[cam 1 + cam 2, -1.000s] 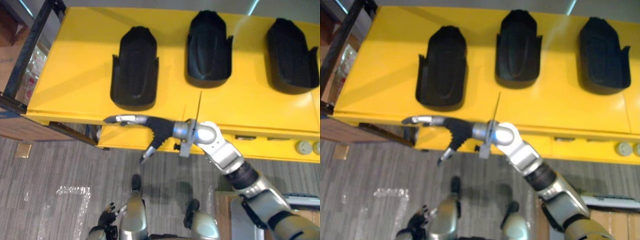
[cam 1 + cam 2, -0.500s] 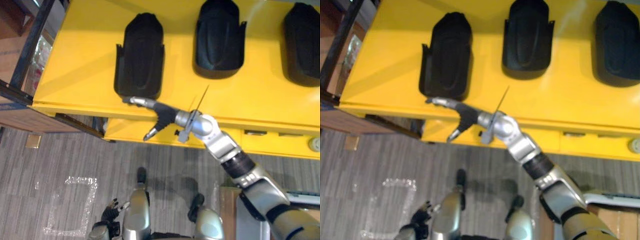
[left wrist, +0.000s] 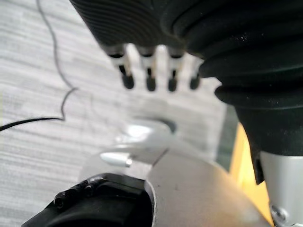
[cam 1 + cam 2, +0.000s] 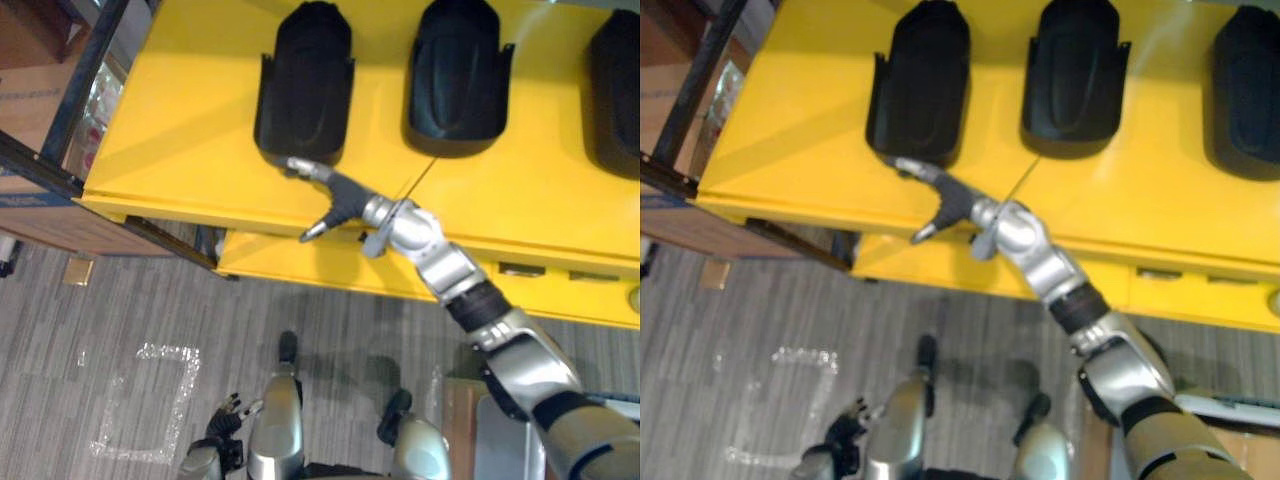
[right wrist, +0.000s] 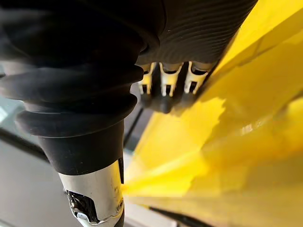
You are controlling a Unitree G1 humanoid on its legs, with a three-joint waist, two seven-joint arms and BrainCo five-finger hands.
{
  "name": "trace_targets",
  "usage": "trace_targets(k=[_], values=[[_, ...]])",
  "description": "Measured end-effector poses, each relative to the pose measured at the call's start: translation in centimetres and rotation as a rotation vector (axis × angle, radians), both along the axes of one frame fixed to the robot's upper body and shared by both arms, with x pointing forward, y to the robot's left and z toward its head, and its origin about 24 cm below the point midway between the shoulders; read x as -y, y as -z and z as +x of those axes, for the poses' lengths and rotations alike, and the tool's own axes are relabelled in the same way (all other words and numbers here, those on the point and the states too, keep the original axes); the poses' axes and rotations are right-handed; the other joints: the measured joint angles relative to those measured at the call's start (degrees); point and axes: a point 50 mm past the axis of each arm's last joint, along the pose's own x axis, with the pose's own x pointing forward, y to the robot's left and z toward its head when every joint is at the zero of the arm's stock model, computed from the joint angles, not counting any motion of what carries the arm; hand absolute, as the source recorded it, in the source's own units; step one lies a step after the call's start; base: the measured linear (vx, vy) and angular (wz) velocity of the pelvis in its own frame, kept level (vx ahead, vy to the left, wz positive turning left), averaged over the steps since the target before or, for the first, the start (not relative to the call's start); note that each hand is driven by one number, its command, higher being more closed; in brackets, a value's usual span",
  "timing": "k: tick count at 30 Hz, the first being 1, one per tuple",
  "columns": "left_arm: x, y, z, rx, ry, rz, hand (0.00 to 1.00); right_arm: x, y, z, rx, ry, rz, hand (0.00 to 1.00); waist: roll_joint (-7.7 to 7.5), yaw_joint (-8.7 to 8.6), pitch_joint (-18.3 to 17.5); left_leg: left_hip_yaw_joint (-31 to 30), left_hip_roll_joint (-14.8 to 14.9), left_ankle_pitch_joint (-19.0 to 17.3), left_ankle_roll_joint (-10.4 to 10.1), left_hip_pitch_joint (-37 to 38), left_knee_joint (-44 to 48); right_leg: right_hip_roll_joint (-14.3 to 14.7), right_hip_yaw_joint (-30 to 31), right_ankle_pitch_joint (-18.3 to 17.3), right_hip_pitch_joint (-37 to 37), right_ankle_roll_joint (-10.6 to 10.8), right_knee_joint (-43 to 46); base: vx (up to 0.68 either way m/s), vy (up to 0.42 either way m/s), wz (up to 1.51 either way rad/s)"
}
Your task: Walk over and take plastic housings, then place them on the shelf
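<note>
Three black plastic housings lie on a yellow table (image 4: 180, 130): the left housing (image 4: 305, 80), the middle housing (image 4: 457, 75) and the right housing (image 4: 615, 90), cut by the view's edge. My right hand (image 4: 335, 195) reaches over the table's front edge, open, its straight fingers (image 4: 300, 167) right at the near end of the left housing, its thumb (image 4: 314, 232) pointing down. In the right wrist view the fingers (image 5: 165, 85) stretch out over the yellow surface. My left hand (image 4: 225, 418) hangs low by my side over the floor, open with fingers (image 3: 149, 75) relaxed.
A dark metal shelf frame (image 4: 70, 110) with a cardboard box (image 4: 35, 95) stands left of the table. White tape marks a square (image 4: 145, 400) on the grey floor. A lower yellow shelf runs below the table's front edge (image 4: 560, 285).
The camera has come closer to the table. My right hand has come down and in from the front edge over the table, up to the left housing's near end.
</note>
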Motion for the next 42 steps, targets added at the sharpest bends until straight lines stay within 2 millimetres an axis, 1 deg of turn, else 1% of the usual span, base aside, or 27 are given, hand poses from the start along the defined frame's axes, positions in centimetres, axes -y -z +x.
trace_targets(k=[3, 7, 12, 13, 14, 15, 16, 18, 20, 22, 23, 24, 25, 26, 27, 28, 30, 31, 32, 33, 35, 36, 37, 38, 39, 42], values=[[0.0, 0.0, 0.0, -0.001, 0.000, -0.002, 0.00, 0.4, -0.1, 0.2, 0.014, 0.017, 0.019, 0.00, 0.15, 0.45, 0.1, 0.0, 0.0, 0.0, 0.0, 0.0, 0.0, 0.0, 0.0, 0.0, 0.0, 0.0, 0.1, 0.00, 0.000, 0.00], [0.1, 0.0, 0.0, -0.001, -0.001, -0.003, 0.00, 0.3, -0.3, 0.1, 0.023, 0.001, 0.021, 0.00, 0.15, 0.54, 0.1, 0.0, 0.0, 0.0, 0.0, 0.1, 0.0, -0.1, 0.0, 0.0, 0.1, 0.0, 0.2, -0.01, -0.001, 0.00], [0.2, 0.0, 0.0, -0.001, -0.004, -0.007, 0.00, -0.5, -0.9, -0.4, -0.009, -0.102, 0.021, 0.00, 0.15, 0.50, 0.1, 0.2, 0.0, 0.4, 0.1, 0.9, -0.6, -0.1, 0.1, 0.0, 0.4, 0.0, 0.3, 0.00, 0.000, 0.00], [0.2, 0.1, 0.0, -0.003, -0.005, -0.007, 0.00, -1.1, -1.5, -1.3, 0.006, -0.165, 0.016, 0.00, 0.14, 0.44, 0.1, 0.3, 0.0, 0.8, 0.1, 1.7, -1.6, -0.1, 0.1, 0.0, 0.8, 0.0, 0.1, -0.02, -0.015, -0.03], [0.2, 0.1, -0.1, -0.005, -0.005, -0.008, 0.00, -1.9, -2.5, -2.7, 0.026, -0.261, 0.010, 0.00, 0.13, 0.40, 0.1, 0.5, 0.0, 1.2, 0.0, 2.4, -2.4, -0.1, 0.2, -0.1, 1.0, 0.0, 0.1, -0.02, -0.018, -0.04], [0.2, 0.1, -0.1, -0.006, -0.005, -0.008, 0.00, -2.4, -3.2, -3.6, 0.045, -0.316, 0.009, 0.00, 0.13, 0.38, 0.1, 0.7, 0.0, 1.3, 0.0, 2.6, -2.8, -0.1, 0.2, -0.1, 1.0, 0.0, 0.1, -0.01, -0.022, -0.09], [0.3, 0.2, -0.2, -0.009, -0.006, -0.010, 0.00, -3.2, -4.3, -5.4, 0.085, -0.410, 0.007, 0.00, 0.04, 0.42, 0.0, 1.1, 0.0, 1.4, 0.1, 3.2, -3.7, -0.1, 0.5, -0.1, 1.0, 0.0, 0.1, 0.00, -0.022, -0.10], [0.2, 0.2, -0.2, -0.008, -0.014, -0.011, 0.00, -4.1, -5.6, -8.1, 0.111, -0.550, 0.015, 0.00, -0.18, 0.37, 0.0, 1.5, 0.0, 1.7, -0.1, 3.8, -4.0, -0.2, 0.8, -0.1, 1.1, 0.1, 0.0, 0.01, -0.022, -0.10], [0.2, 0.2, -0.2, -0.005, -0.031, -0.017, 0.00, -4.4, -6.9, -10.5, 0.116, -0.671, 0.040, 0.00, -0.68, 0.10, 0.1, 1.6, 0.0, 1.7, -0.1, 4.4, -4.0, -0.2, 0.9, -0.1, 1.7, 0.1, -0.2, 0.00, -0.009, -0.03], [0.2, 0.3, -0.4, -0.011, -0.049, -0.024, 0.00, -4.3, -7.5, -11.2, 0.113, -0.687, 0.061, 0.00, -1.36, -0.17, -0.1, 1.7, 0.0, 1.7, -0.1, 5.0, -4.2, -0.2, 0.9, 0.0, 2.1, 0.2, -0.3, -0.01, -0.004, -0.02], [-0.1, 0.3, -0.6, -0.016, -0.062, -0.020, 0.00, -3.9, -8.1, -11.2, 0.128, -0.652, 0.104, 0.00, -2.09, -0.53, -0.4, 1.8, 0.0, 1.7, -0.1, 5.1, -4.3, -0.1, 1.0, 0.0, 2.2, 0.2, -0.5, -0.02, -0.008, -0.04], [-0.3, 0.4, -0.8, -0.024, -0.072, -0.017, 0.00, -3.1, -8.9, -10.8, 0.158, -0.571, 0.170, 0.00, -2.80, -0.96, -0.8, 1.8, 0.0, 1.7, -0.1, 5.1, -4.4, -0.1, 1.0, 0.2, 2.2, 0.4, -0.9, -0.04, -0.001, -0.03], [-0.4, 0.5, -0.9, -0.029, -0.076, -0.015, 0.00, -2.5, -9.3, -10.5, 0.173, -0.516, 0.207, 0.00, -3.08, -1.02, -1.0, 1.9, 0.0, 1.7, -0.1, 5.2, -4.4, -0.1, 1.1, 0.3, 2.3, 0.5, -1.1, -0.04, 0.008, -0.05], [-0.5, 0.6, -1.1, -0.037, -0.083, -0.014, 0.00, -1.1, -9.9, -9.6, 0.195, -0.404, 0.289, 0.00, -3.75, -1.13, -1.3, 2.2, 0.0, 1.7, -0.1, 5.4, -4.7, 0.0, 1.4, 0.5, 2.4, 0.7, -1.5, -0.03, 0.015, -0.10], [-0.7, 0.7, -1.3, -0.047, -0.085, -0.009, 0.00, 0.4, -10.0, -8.8, 0.208, -0.302, 0.360, 0.00, -4.33, -1.04, -1.6, 2.8, 0.0, 2.0, 0.0, 6.3, -5.9, 0.1, 1.7, 0.8, 2.8, 0.8, -2.2, -0.01, 0.012, -0.13], [-0.8, 0.7, -1.5, -0.051, -0.087, -0.005, 0.00, 0.9, -9.9, -8.4, 0.210, -0.258, 0.386, 0.00, -4.62, -1.03, -1.8, 3.2, 0.0, 2.2, 0.0, 6.8, -6.4, 0.1, 1.9, 1.0, 3.0, 0.8, -2.5, 0.00, 0.011, -0.21], [-1.1, 0.8, -1.9, -0.070, -0.093, 0.008, 0.00, 1.9, -9.2, -7.2, 0.253, -0.082, 0.370, 0.00, -5.39, -1.26, -2.2, 4.5, 0.0, 2.6, -0.1, 8.1, -7.6, 0.2, 3.3, 1.7, 3.1, 0.9, -3.3, 0.00, 0.013, -0.26], [-1.1, 0.8, -1.9, -0.075, -0.090, 0.010, 0.00, 2.1, -9.0, -6.7, 0.246, -0.046, 0.364, 0.00, -5.50, -1.47, -2.3, 4.7, 0.0, 2.7, -0.1, 8.4, -7.9, 0.2, 3.3, 1.8, 3.3, 0.9, -3.4, 0.01, 0.006, -0.14], [-1.2, 0.9, -2.0, -0.084, -0.084, 0.014, 0.00, 2.4, -8.2, -5.5, 0.207, 0.021, 0.357, 0.00, -5.58, -1.83, -2.4, 4.7, 0.0, 2.7, -0.1, 8.9, -7.9, 0.3, 3.3, 2.0, 3.9, 1.0, -3.9, 0.01, -0.003, -0.04], [-1.2, 0.9, -2.1, -0.087, -0.084, 0.014, 0.00, 2.7, -7.7, -4.7, 0.174, 0.059, 0.357, 0.00, -5.66, -1.90, -2.4, 4.7, 0.0, 2.7, -0.1, 9.2, -7.9, 0.3, 3.3, 2.1, 4.2, 1.0, -4.0, 0.00, 0.000, 0.00], [-1.3, 1.0, -2.2, -0.094, -0.080, 0.016, 0.00, 3.8, -5.7, -2.2, 0.079, 0.207, 0.343, 0.00, -5.82, -2.01, -2.7, 4.6, 0.1, 2.8, -0.1, 9.1, -8.0, 0.4, 3.2, 2.1, 4.2, 0.9, -4.0, 0.00, 0.000, 0.00], [-1.3, 1.0, -2.2, -0.095, -0.082, 0.013, 0.00, 4.1, -5.2, -1.5, 0.056, 0.246, 0.334, 0.00, -5.82, -1.99, -2.7, 4.6, 0.1, 2.8, -0.2, 9.1, -8.1, 0.4, 3.2, 2.1, 4.2, 0.9, -4.0, 0.00, 0.000, 0.00], [-1.3, 1.0, -2.2, -0.097, -0.083, 0.012, 0.00, 4.6, -4.3, -0.4, 0.012, 0.309, 0.320, 0.00, -5.82, -1.93, -2.7, 4.5, 0.1, 2.9, -0.2, 9.1, -8.1, 0.5, 3.2, 2.1, 4.2, 0.9, -4.0, -0.01, -0.004, 0.03], [-1.3, 1.0, -2.2, -0.100, -0.083, 0.010, 0.00, 5.0, -3.9, 0.5, -0.023, 0.353, 0.314, 0.00, -5.82, -1.92, -2.7, 4.4, 0.1, 2.9, -0.2, 9.0, -8.1, 0.5, 3.1, 2.2, 4.2, 0.9, -4.0, -0.02, -0.004, 0.06], [-1.3, 1.0, -2.3, -0.104, -0.093, -0.001, 0.00, 5.5, -3.7, 1.5, -0.058, 0.399, 0.302, 0.00, -5.82, -1.88, -2.7, 4.2, 0.1, 3.0, -0.2, 9.0, -8.2, 0.5, 3.0, 2.2, 4.3, 0.9, -4.1, -0.01, -0.005, 0.06], [-1.2, 1.0, -2.2, -0.104, -0.098, -0.010, 0.00, 6.5, -4.0, 2.9, -0.089, 0.467, 0.296, 0.00, -5.79, -1.36, -2.7, 3.4, 0.0, 3.0, -0.2, 9.0, -8.1, 0.6, 2.0, 2.1, 5.2, 0.9, -4.4, -0.01, -0.012, 0.13]])
